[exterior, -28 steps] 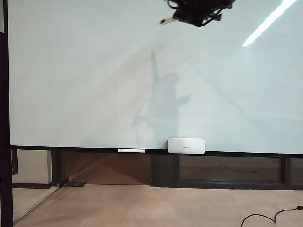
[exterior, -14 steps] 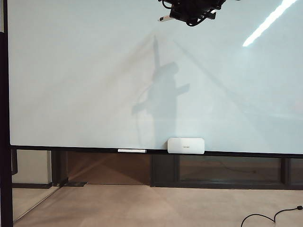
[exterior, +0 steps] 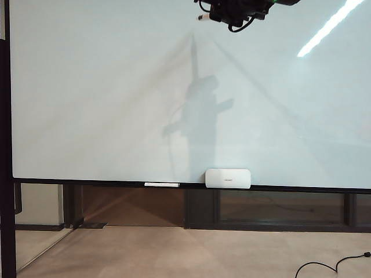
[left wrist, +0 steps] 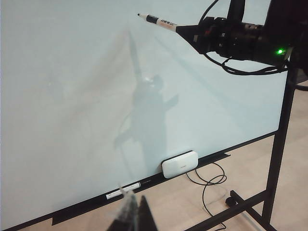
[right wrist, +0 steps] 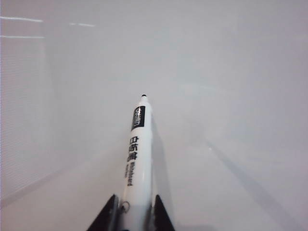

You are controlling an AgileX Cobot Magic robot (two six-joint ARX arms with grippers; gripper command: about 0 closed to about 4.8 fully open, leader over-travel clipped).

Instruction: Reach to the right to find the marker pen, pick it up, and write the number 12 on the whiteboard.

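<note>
The whiteboard [exterior: 104,87] fills most of the exterior view, and its surface is blank: no number 12 shows on it. My right gripper [exterior: 215,15] hangs at the top edge of that view, shut on the marker pen [exterior: 202,17], a white barrel with a dark tip pointing left. In the right wrist view the marker pen [right wrist: 137,149] sticks out between the fingers of my right gripper [right wrist: 134,198], its tip close to the whiteboard [right wrist: 231,72]; I cannot tell whether it touches. The left wrist view shows the marker pen [left wrist: 156,20] and my left gripper [left wrist: 136,202], shut and empty, well back from the whiteboard [left wrist: 62,96].
A white rounded box [exterior: 228,178] and a thin white bar [exterior: 162,185] sit on the board's dark bottom rail. The stand's black post [left wrist: 284,134] rises at the board's right end. Cables lie on the floor [exterior: 330,266].
My right gripper has risen a little with the marker pen, now partly cut off by the top edge of the exterior view. Its shadow on the board has moved up too.
</note>
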